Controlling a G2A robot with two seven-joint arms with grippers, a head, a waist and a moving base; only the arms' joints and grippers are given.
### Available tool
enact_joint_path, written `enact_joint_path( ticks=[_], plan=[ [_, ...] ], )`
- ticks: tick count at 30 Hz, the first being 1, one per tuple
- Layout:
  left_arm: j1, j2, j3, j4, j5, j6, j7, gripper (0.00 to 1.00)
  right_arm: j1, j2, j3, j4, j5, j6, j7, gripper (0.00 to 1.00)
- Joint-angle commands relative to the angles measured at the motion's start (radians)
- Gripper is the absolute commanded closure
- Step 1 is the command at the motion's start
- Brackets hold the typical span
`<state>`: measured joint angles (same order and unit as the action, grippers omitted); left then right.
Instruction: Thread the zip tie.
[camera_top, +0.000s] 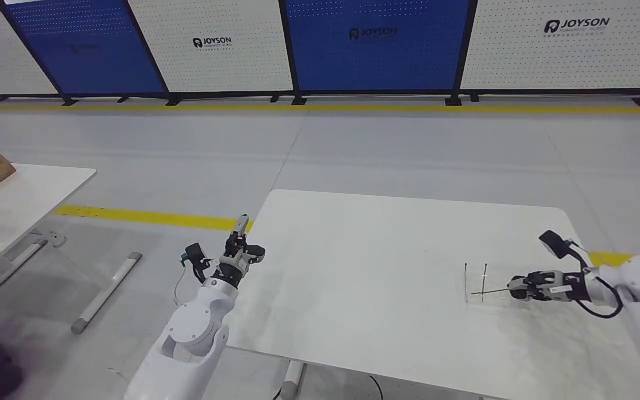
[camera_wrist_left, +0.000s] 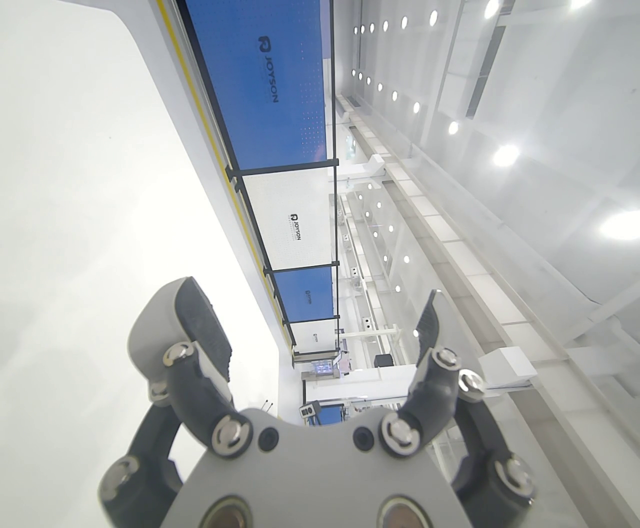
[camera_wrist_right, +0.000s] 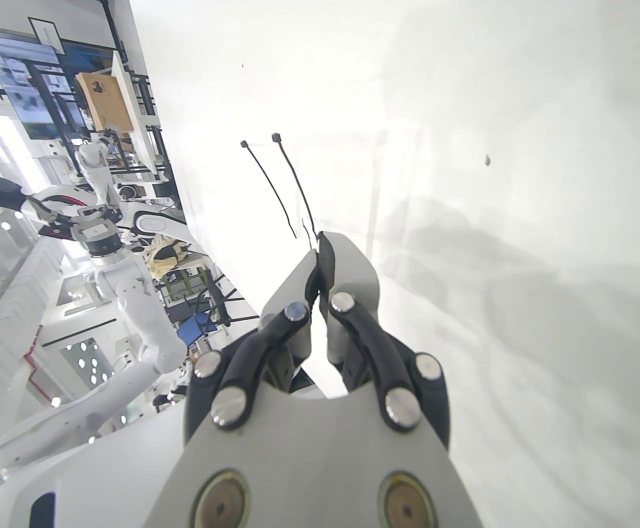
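Observation:
Two black zip ties lie close together on the white table (camera_top: 380, 270) near its right side; a third zip tie (camera_wrist_right: 292, 177) (camera_top: 485, 275) runs into my right gripper (camera_wrist_right: 320, 245) (camera_top: 512, 289), which is shut on it. The first two zip ties are loose. Their heads point away from the gripper. My left gripper (camera_wrist_left: 315, 310) (camera_top: 241, 232) is at the table's left edge, far from the ties, open with nothing between its fingers.
A second white table (camera_top: 40, 190) stands off to the left across a gap of floor. Blue and white partition panels (camera_top: 375, 45) close the room at the back. Wide bare tabletop lies between the two arms.

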<state>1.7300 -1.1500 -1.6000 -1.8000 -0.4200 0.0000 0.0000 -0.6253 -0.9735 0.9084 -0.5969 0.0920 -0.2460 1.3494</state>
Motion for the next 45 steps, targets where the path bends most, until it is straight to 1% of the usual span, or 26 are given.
enact_joint_path(
  ticks=[1,3,5,6,8,11,12,15,16,17,19,28,30,31,32,34,37,39,43,45],
  plan=[
    [0.0,0.0,0.0,0.0,0.0,0.0,0.0,0.0,0.0,0.002,0.011,0.006,0.02,-0.02,0.016,1.0],
    [0.0,0.0,0.0,0.0,0.0,0.0,0.0,0.0,-0.001,0.007,0.026,0.012,0.044,-0.047,0.041,1.0],
    [0.0,0.0,0.0,0.0,0.0,0.0,0.0,0.0,-0.01,0.013,0.037,0.007,0.071,-0.08,0.041,1.0],
    [0.0,0.0,0.0,0.0,0.0,0.0,0.0,0.0,-0.016,0.021,0.047,-0.001,0.09,-0.094,0.041,1.0],
    [0.0,0.0,0.0,0.0,0.0,0.0,0.0,0.0,-0.034,0.036,0.066,-0.039,0.128,-0.094,0.041,1.0],
    [0.0,0.0,0.0,0.0,0.0,0.0,0.0,0.0,-0.092,0.076,0.117,-0.146,0.205,-0.094,0.041,1.0],
    [0.0,0.0,0.0,0.0,0.0,0.0,0.0,0.0,-0.125,0.095,0.143,-0.209,0.237,-0.094,0.041,1.0],
    [0.0,0.0,0.0,0.0,0.0,0.0,0.0,0.0,-0.214,0.139,0.202,-0.36,0.295,-0.094,0.041,1.0],
    [0.0,0.0,0.0,0.0,0.0,0.0,0.0,0.0,-0.255,0.157,0.226,-0.426,0.307,-0.094,0.041,1.0],
    [0.0,0.0,0.0,0.0,0.0,0.0,0.0,0.0,-0.282,0.171,0.242,-0.467,0.299,-0.094,0.041,1.0],
    [0.0,0.0,0.0,0.0,0.0,0.0,0.0,0.0,-0.321,0.196,0.257,-0.518,0.253,-0.094,0.041,1.0],
    [0.0,0.0,0.0,0.0,0.0,0.0,0.0,0.0,-0.325,0.195,0.254,-0.52,0.246,-0.091,0.035,1.0],
    [0.0,0.0,0.0,0.0,0.0,0.0,0.0,0.0,-0.346,0.189,0.218,-0.546,0.184,-0.065,-0.007,1.0],
    [0.0,0.0,0.0,0.0,0.0,0.0,0.0,0.0,-0.35,0.185,0.207,-0.55,0.188,-0.06,-0.024,1.0],
    [0.0,0.0,0.0,0.0,0.0,0.0,0.0,0.0,-0.354,0.179,0.197,-0.551,0.219,-0.057,-0.03,1.0],
    [0.0,0.0,0.0,0.0,0.0,0.0,0.0,0.0,-0.347,0.165,0.185,-0.539,0.295,-0.068,-0.043,1.0],
    [0.0,0.0,0.0,0.0,0.0,0.0,0.0,0.0,-0.319,0.144,0.165,-0.548,0.403,-0.085,-0.055,1.0],
    [0.0,0.0,0.0,0.0,0.0,0.0,0.0,0.0,-0.3,0.13,0.146,-0.568,0.443,-0.087,-0.06,1.0],
    [0.0,0.0,0.0,0.0,0.0,0.0,0.0,0.0,-0.264,0.096,0.088,-0.608,0.502,-0.073,-0.103,1.0],
    [0.0,0.0,0.0,0.0,0.0,0.0,0.0,0.0,-0.246,0.082,0.062,-0.595,0.502,-0.062,-0.138,1.0]
  ],
)
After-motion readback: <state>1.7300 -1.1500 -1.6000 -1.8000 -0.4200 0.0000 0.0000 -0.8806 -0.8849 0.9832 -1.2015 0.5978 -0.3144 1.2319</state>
